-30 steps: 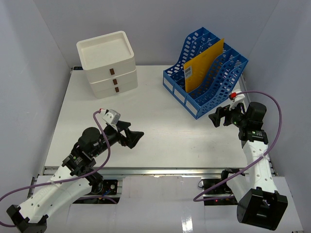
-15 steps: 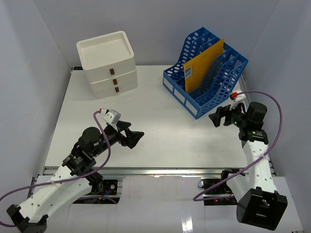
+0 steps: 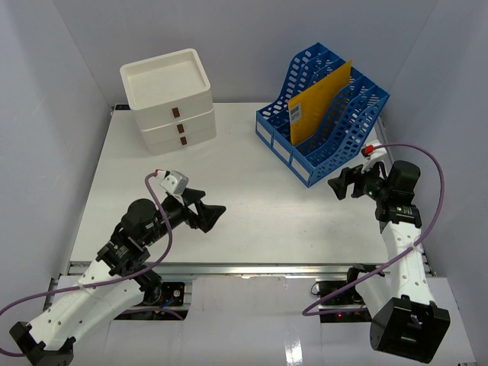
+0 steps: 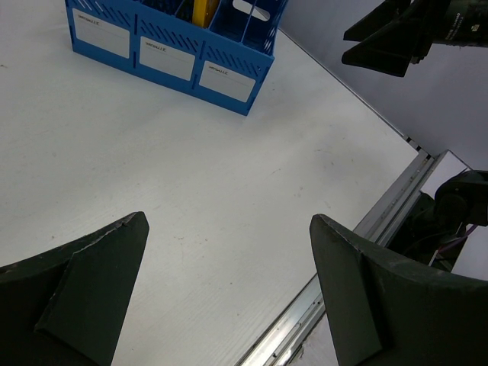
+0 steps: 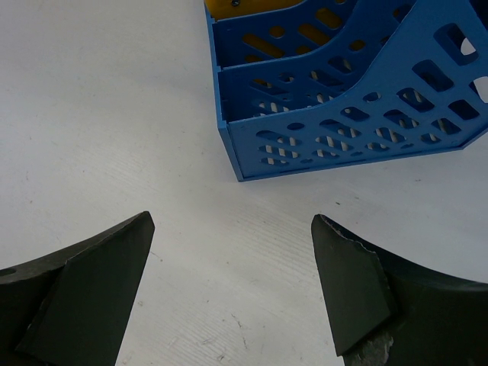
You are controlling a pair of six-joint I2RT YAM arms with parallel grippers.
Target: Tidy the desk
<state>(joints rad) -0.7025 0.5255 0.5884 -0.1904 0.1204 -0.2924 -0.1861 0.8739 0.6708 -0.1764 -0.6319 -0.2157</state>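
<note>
The desk is a wide white tabletop with a metal rail along its front edge. Over its near left part hovers my left gripper, open, nothing between its dark fingers. In the left wrist view the left gripper frames bare desk and the front rail. My right gripper stands open at the right, just in front of the blue file rack. The right wrist view shows the right gripper empty, with the rack's near corner beyond its fingers.
A white three-drawer box stands at the back left. A yellow envelope stands upright in a slot of the rack. White walls close in the left, back and right sides. Purple cables loop from both arms.
</note>
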